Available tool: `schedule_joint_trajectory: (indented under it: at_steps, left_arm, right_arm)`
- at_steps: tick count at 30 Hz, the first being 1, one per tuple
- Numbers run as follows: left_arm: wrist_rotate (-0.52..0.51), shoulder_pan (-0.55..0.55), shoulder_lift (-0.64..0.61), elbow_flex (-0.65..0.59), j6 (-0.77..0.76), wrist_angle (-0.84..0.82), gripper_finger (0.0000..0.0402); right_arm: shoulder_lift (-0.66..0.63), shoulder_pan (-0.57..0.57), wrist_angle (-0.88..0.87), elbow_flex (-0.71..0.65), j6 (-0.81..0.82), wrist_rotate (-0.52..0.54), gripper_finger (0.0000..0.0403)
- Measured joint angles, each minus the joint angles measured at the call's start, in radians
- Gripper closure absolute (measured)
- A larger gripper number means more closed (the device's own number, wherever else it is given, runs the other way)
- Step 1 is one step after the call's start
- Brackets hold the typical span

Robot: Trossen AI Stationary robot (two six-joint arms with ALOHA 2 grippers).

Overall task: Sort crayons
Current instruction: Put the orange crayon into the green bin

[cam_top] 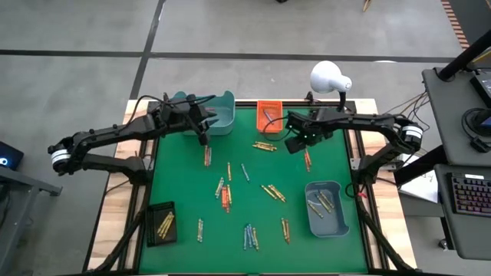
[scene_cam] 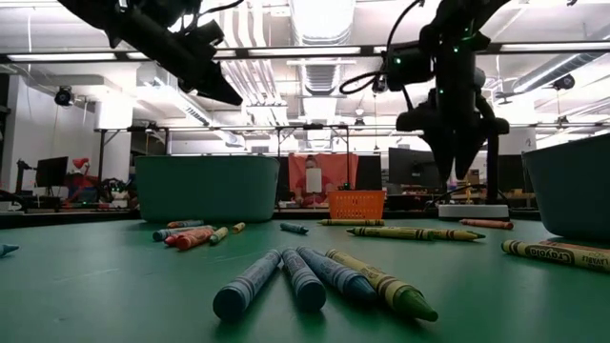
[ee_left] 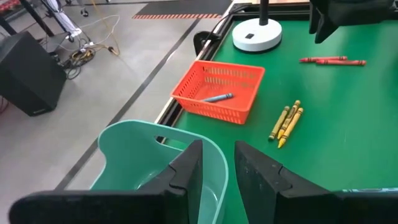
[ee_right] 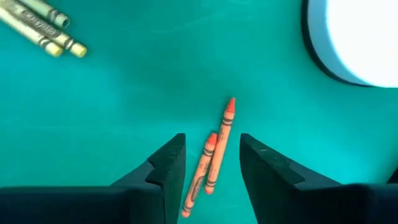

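Observation:
Many crayons lie flat on the green mat: yellow ones point(cam_top: 265, 146), blue ones point(cam_top: 249, 236), a mixed scatter point(cam_top: 225, 192). Two orange-red crayons point(cam_top: 307, 159) lie side by side; in the right wrist view they point(ee_right: 225, 124) show on the mat below the gap of my open right gripper point(ee_right: 211, 146), which points down and hangs clear above them point(scene_cam: 457, 162). My left gripper point(ee_left: 217, 152) is open and empty, held high over the teal bin's point(ee_left: 143, 149) rim at the far left point(cam_top: 204, 130).
An orange basket point(cam_top: 268, 113) with one blue crayon stands at the far middle, next to a white lamp point(cam_top: 330, 77). A grey-blue bin point(cam_top: 326, 207) at the near right and a black tray point(cam_top: 162, 223) at the near left hold crayons.

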Motion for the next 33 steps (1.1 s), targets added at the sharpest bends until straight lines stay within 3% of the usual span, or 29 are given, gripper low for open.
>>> schedule_joint_trajectory:
  at_steps: [23, 33]
  left_arm:
    - [0.0, 0.001, 0.001, -0.001, 0.0, 0.002, 0.0326]
    - [0.0, 0.001, 0.001, -0.001, 0.0, 0.038, 0.0326]
  right_arm:
    - [0.0, -0.023, 0.271, -0.237, 0.07, 0.061, 0.0275]
    - [0.0, -0.025, 0.332, -0.28, 0.07, 0.061, 0.0277]
